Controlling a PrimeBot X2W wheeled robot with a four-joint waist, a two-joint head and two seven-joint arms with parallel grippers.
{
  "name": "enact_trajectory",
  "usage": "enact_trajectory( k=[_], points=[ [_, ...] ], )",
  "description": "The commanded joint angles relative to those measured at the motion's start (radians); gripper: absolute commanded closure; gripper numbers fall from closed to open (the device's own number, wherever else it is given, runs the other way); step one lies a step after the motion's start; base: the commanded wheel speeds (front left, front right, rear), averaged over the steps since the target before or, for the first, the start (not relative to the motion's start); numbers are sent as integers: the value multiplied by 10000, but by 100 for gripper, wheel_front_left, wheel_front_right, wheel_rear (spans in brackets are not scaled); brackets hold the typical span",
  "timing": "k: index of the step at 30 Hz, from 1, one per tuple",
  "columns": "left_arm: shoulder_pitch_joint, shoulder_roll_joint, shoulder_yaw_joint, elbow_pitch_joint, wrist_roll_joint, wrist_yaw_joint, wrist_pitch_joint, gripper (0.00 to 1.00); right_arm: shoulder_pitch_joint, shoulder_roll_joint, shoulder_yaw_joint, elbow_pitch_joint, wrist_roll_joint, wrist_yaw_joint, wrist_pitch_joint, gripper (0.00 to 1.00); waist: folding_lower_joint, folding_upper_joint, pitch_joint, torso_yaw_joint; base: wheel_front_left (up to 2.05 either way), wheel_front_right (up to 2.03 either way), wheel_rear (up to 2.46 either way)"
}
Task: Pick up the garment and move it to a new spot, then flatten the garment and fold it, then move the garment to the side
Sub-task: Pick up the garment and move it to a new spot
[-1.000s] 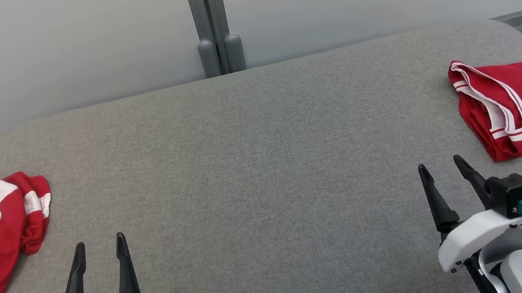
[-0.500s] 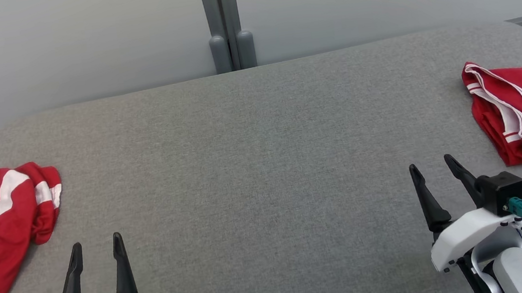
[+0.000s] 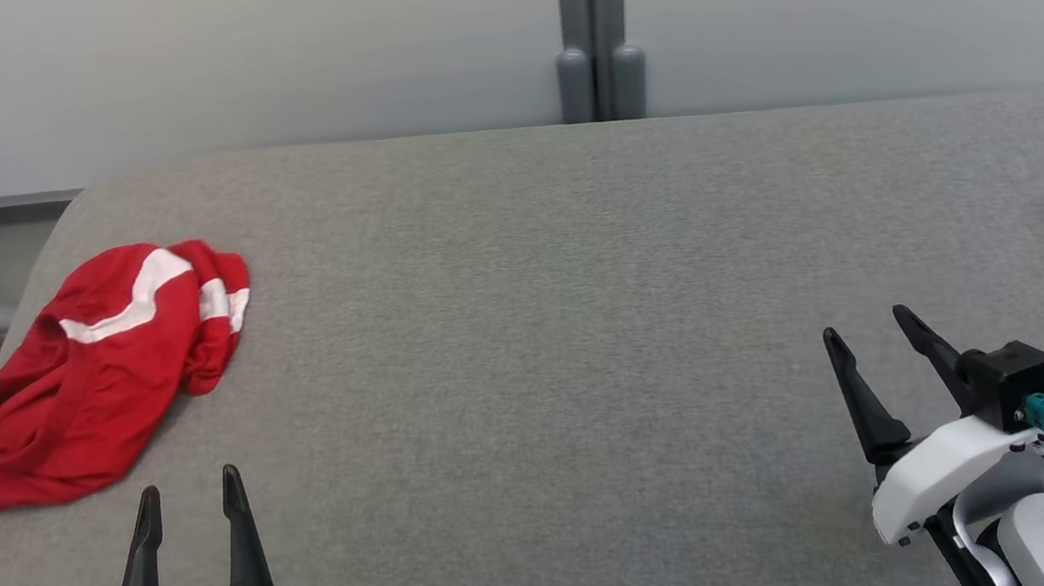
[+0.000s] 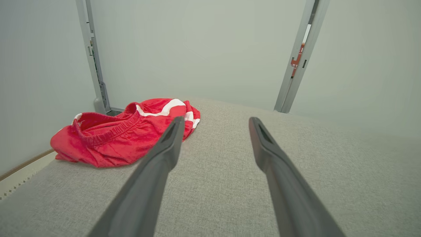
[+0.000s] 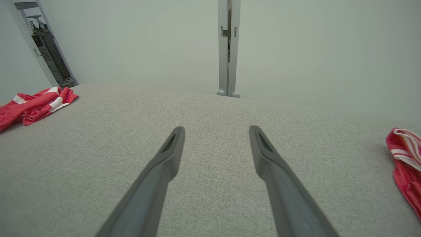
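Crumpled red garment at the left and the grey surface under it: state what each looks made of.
Crumpled red garment: thin, soft fabric, likely a light synthetic knit, matte; it slumps in loose folds and has a gathered elastic waistband. Grey surface: woven upholstery-like cloth, matte; a fine flecked weave shows in the wrist views, and rounded corners suggest padding beneath.
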Motion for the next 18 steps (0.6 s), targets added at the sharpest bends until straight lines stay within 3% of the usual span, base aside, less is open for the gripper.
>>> enact_trajectory(
  k=[1, 9, 18],
  points=[
    [16, 19, -6, -19, 46, -14, -1, 0, 114, -80, -33, -60, -47, -17, 48, 0, 0, 0, 36, 1023, 0, 0, 0],
    [286, 19, 129, -109, 122, 29, -1, 0, 96, -11, 64, -170, -6, -15, 132, 0, 0, 0, -15, 2179, 0, 0, 0],
    [450, 18, -15, -289, 118, 172, -1, 0, 125, -32, 145, -148, 53, -15, 136, 0, 0, 0, -18, 2884, 0, 0, 0]
  ],
)
